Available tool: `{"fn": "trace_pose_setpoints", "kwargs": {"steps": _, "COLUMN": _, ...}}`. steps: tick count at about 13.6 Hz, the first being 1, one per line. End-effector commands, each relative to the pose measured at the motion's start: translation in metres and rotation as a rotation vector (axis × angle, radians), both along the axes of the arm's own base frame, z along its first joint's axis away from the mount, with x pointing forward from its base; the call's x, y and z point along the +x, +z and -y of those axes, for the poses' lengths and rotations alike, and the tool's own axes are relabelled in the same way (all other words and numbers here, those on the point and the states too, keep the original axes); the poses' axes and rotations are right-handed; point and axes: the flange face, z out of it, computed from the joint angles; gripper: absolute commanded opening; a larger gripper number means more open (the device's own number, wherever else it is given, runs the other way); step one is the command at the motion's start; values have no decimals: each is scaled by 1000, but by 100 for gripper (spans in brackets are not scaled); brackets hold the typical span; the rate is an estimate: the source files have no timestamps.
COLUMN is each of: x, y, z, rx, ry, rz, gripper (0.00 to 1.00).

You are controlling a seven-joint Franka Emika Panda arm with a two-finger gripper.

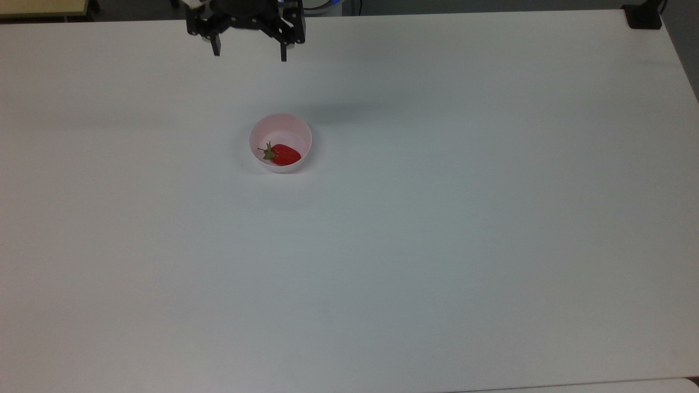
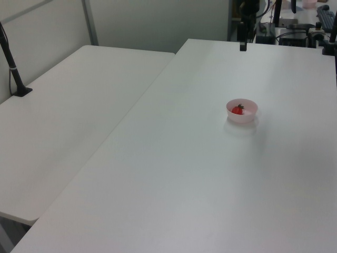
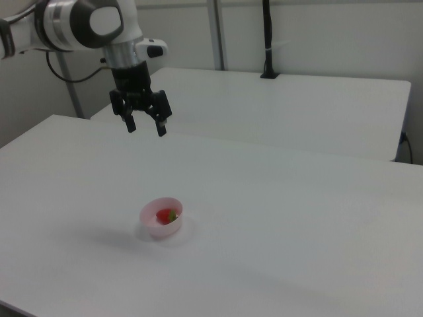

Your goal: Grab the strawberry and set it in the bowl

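The red strawberry [image 1: 284, 154] with its green cap lies inside the pale pink bowl [image 1: 295, 127] on the white table. The same strawberry [image 2: 238, 110] and bowl [image 2: 248, 117] show in the left view, and strawberry [image 3: 165, 216] and bowl [image 3: 151, 226] again in the right view. My gripper [image 1: 249, 54] hangs open and empty, high above the table and roughly over the bowl, near the top view's upper edge. In the right view the gripper [image 3: 146, 127] has both black fingers spread apart. The left view catches the gripper [image 2: 243, 46] edge on.
The white table [image 1: 437, 218] spreads wide around the bowl. A second white table [image 2: 63, 121] adjoins it on the left view's left, with a black post [image 2: 13, 68] on it. A black clamp [image 1: 644, 16] sits at the top view's upper right corner.
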Motion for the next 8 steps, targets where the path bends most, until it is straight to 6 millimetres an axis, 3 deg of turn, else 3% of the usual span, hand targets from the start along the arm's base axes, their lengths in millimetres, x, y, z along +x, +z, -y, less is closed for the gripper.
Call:
{"fn": "trace_pose_setpoints", "kwargs": {"steps": 1, "x": -17, "y": 13, "z": -3, "rx": 3, "ry": -101, "rz": 10, "gripper": 100}}
{"fn": "trace_pose_setpoints", "kwargs": {"steps": 8, "x": -29, "y": 23, "z": 1, "rx": 4, "ry": -138, "rz": 25, "gripper": 100}}
